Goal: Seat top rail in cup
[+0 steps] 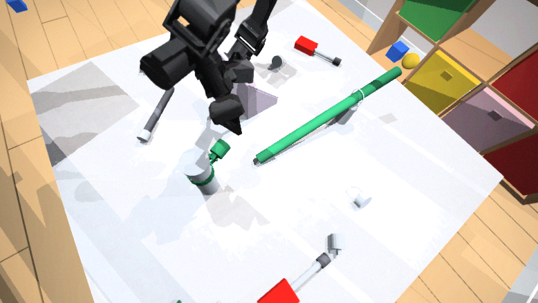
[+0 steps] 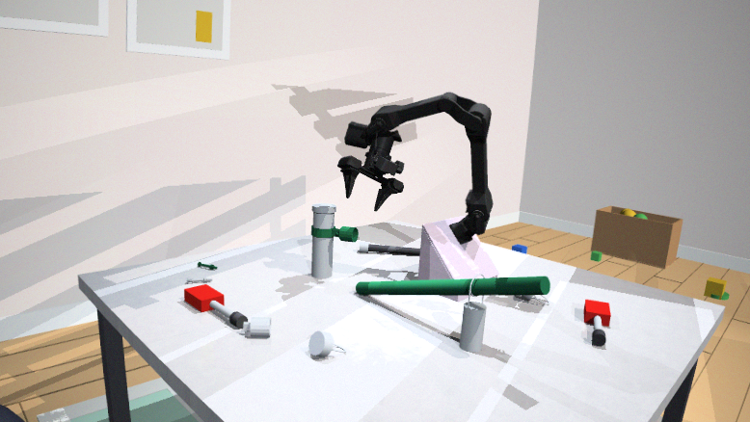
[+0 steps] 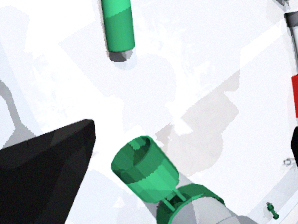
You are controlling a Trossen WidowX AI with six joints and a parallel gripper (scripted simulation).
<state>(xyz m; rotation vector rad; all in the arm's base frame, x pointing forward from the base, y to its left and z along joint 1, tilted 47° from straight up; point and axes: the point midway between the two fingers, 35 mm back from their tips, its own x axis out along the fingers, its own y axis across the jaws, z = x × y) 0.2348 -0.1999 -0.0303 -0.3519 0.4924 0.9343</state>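
The green rail (image 1: 319, 117) (image 2: 419, 287) (image 3: 118, 30) passes through the wire loop on the short grey post (image 2: 471, 328). Its cut end is free, not in the green rail-end cup (image 1: 220, 148) (image 2: 347, 233) (image 3: 159, 175). The cup hangs on the green brace band (image 1: 202, 181) (image 2: 322, 232), which is around the upper part of the big grey post (image 1: 209, 188) (image 2: 321, 259), a little below its cap. The cup's open mouth shows in the wrist view. My gripper (image 2: 361, 203) (image 3: 200, 133) is open and empty, above the cup's height, touching neither cup nor rail.
A dark tube (image 1: 158, 113) (image 2: 390, 249) lies behind the big post. The pink wedge (image 2: 438, 256) is at the arm's base. Red-headed tools (image 1: 280, 291) (image 2: 597, 312), a loose white cap (image 1: 362, 199) (image 2: 321, 343) and a grey cup fitting (image 1: 336, 241) (image 2: 257, 326) lie on the table.
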